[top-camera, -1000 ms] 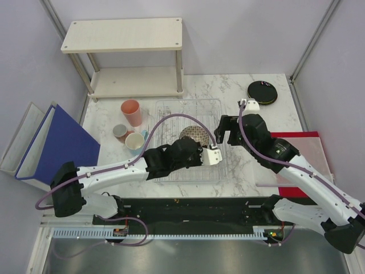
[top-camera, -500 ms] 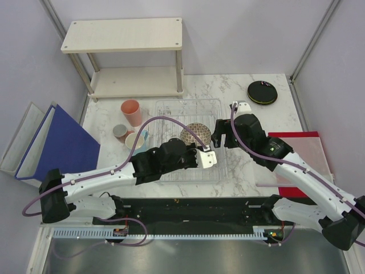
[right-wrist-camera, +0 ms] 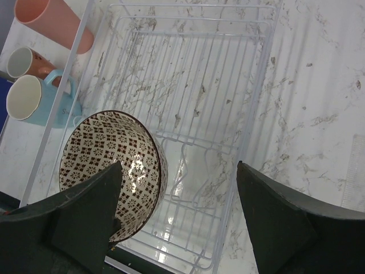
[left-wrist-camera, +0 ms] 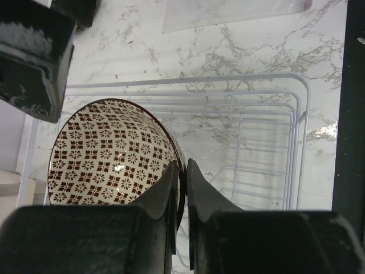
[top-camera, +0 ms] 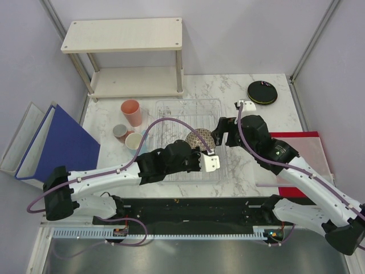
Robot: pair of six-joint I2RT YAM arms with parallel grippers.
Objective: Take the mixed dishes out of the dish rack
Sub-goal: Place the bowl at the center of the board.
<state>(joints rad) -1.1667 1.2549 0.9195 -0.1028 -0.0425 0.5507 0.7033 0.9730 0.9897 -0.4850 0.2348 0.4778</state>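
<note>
Left gripper pinched the rim of the bowl, bowl tilted at the near end of the rack, right gripper hung above the rack, spread wide and holding nothing, pink cup and blue cup just left of the rack, black plate at the far right

Three cups, one bowl (one plate)

The left arm reaches to the near right part of the dish rack, the left gripper pinched on the rim of the patterned bowl. The right arm bends in over the rack's right edge, the right gripper holding its 2 fingers wide apart.
</note>
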